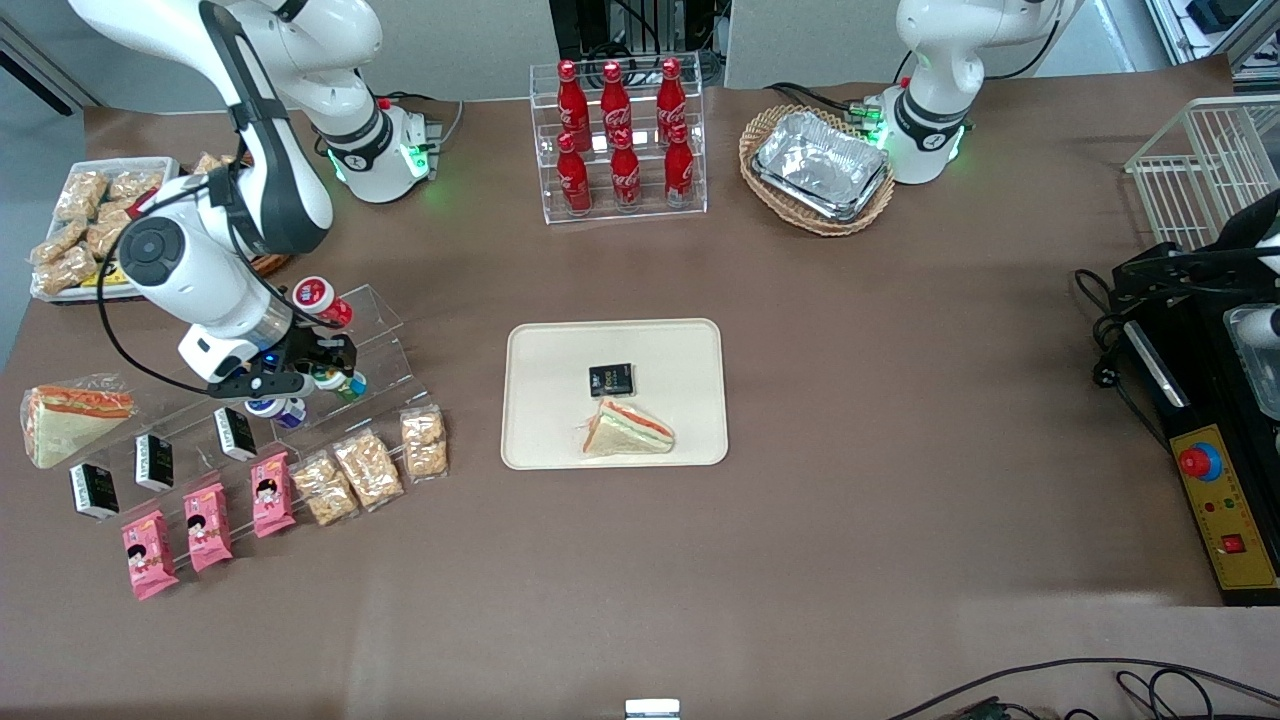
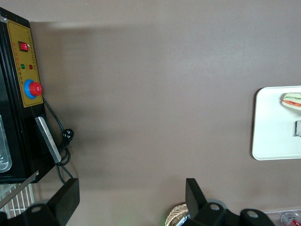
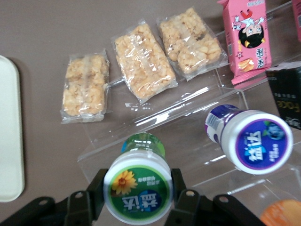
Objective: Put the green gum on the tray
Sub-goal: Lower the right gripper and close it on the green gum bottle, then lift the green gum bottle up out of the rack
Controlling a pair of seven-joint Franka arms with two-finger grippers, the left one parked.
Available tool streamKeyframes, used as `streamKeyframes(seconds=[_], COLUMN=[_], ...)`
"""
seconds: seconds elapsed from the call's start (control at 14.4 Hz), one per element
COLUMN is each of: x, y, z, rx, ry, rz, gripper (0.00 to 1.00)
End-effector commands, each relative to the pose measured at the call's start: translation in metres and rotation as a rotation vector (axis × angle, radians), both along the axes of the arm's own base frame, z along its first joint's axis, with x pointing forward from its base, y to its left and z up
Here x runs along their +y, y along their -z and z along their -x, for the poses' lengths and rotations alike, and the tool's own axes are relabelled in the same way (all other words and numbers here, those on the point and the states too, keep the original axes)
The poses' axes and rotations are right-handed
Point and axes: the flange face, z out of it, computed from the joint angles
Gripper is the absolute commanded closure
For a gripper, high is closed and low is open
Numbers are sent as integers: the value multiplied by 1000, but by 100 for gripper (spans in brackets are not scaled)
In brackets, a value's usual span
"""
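Observation:
The green gum [image 3: 138, 188], a small green bottle with a white lid and green flower print, is held just above a clear acrylic step shelf [image 1: 385, 335]. My right gripper [image 3: 138, 194] is shut on it, one black finger against each side of the lid. In the front view the gripper [image 1: 335, 378] hangs over the shelf with the green gum [image 1: 352, 386] under it, toward the working arm's end of the table. The cream tray [image 1: 560, 360] lies flat mid-table and holds a wrapped sandwich [image 1: 628, 430] and a small black packet [image 1: 611, 380]. The tray's rim [image 3: 9, 132] also shows in the right wrist view.
A blue-lidded bottle [image 3: 258, 141] and an orange one [image 3: 282, 214] lie beside the gum. Bags of puffed snacks [image 3: 141, 61], pink packets [image 1: 210, 525] and black packets [image 1: 155, 460] sit nearer the front camera. A cola rack [image 1: 620, 140] and a foil-tray basket [image 1: 820, 170] stand farther back.

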Motion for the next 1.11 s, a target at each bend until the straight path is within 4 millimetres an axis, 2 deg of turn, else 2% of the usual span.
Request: streamKeyframes(seconds=[0.0, 0.21, 0.28, 0.49, 0.69, 0.83, 1.04], x=[-16, -29, -29, -30, -30, -23, -2], y=[-54, -90, -102, -157, -194, -209, -211], z=[-20, -29, -31, -39, -39, -38, -34], rx=[27, 54, 64, 77, 99, 101, 119], ry=[-46, -61, -64, -66, -66, -56, 4], rz=[-13, -19, -20, -23, -36, -74, -87], gripper=[63, 63, 63, 63, 63, 63, 63])
